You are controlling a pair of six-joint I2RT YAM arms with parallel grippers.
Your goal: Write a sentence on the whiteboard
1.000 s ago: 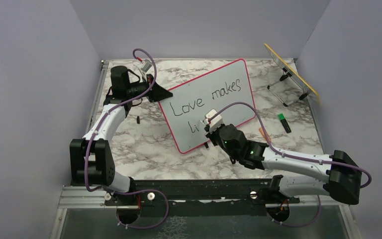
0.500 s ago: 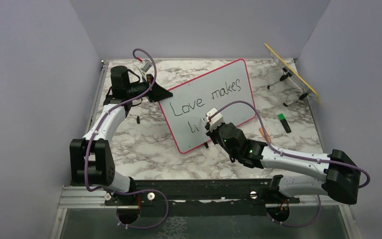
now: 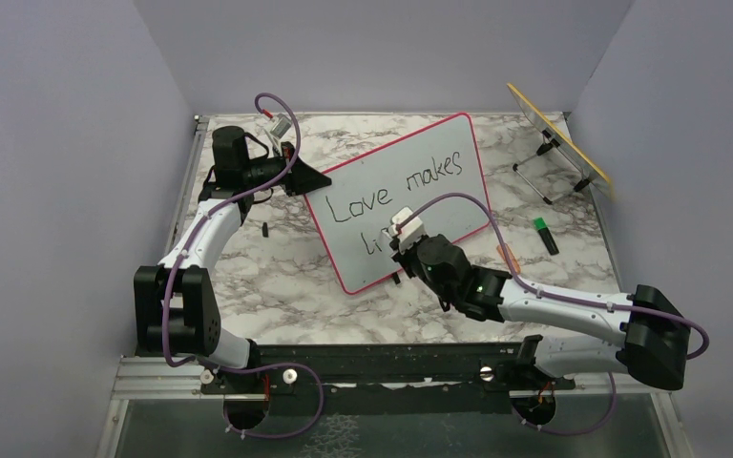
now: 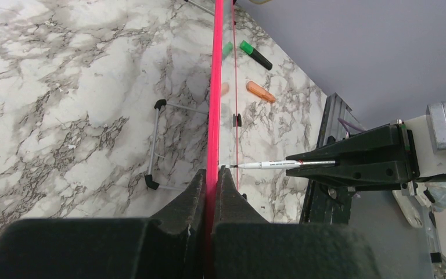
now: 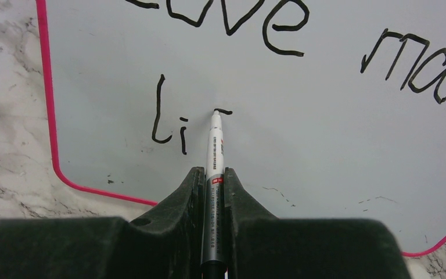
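Right gripper (image 5: 212,177) clenched a marker (image 5: 215,139) at the whiteboard (image 3: 439,148), left gripper (image 4: 212,174) pinched its edge — the sentence (image 3: 358,205) had its lower line half-hidden.

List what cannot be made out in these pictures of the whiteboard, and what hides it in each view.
- Top view: the sentence's second line on the whiteboard is mostly hidden behind the right arm.
- Right wrist view: "makes" is cut by the right edge.
- Left wrist view: the whiteboard is edge-on; no writing shows.
- Marker label: too small to read.
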